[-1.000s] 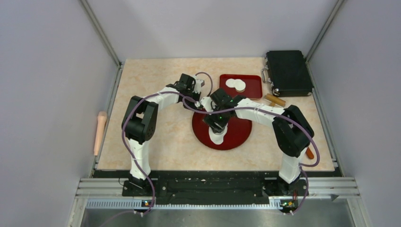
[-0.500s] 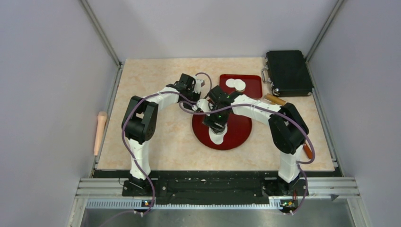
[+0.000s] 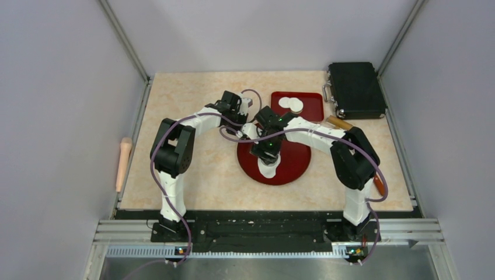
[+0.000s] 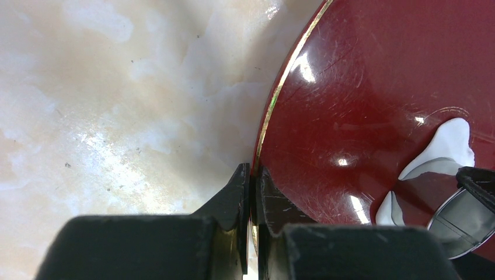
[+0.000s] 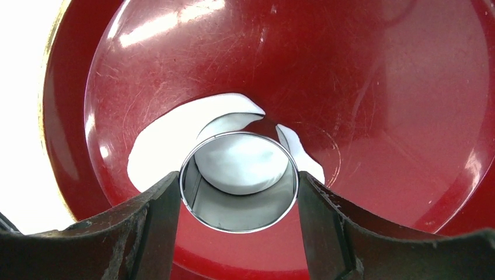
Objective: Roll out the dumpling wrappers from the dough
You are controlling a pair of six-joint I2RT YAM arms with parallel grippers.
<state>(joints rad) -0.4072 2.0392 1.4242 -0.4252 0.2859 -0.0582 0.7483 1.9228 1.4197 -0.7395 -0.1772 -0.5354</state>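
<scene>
Left gripper (image 4: pixel 251 175) pinches round dark-red plate (image 4: pixel 362 87) rim; right gripper (image 5: pixel 239 189) clamps small metal ring (image 5: pixel 233 216) over ragged white dough sheet (image 5: pixel 169 140). Risk: sticky cut white disc (image 5: pixel 242 163) tears on lift.

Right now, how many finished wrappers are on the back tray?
2: left wrapper and right wrapper, overlapping, in the red tray; any beneath them would be hidden.

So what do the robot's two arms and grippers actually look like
The left arm and right arm match: white tubular links joined by bulky black joint housings, each with a purple cable looping loosely along it. The left gripper and right gripper have matte black fingers, thick at the root and tapering to narrow tips.
</scene>
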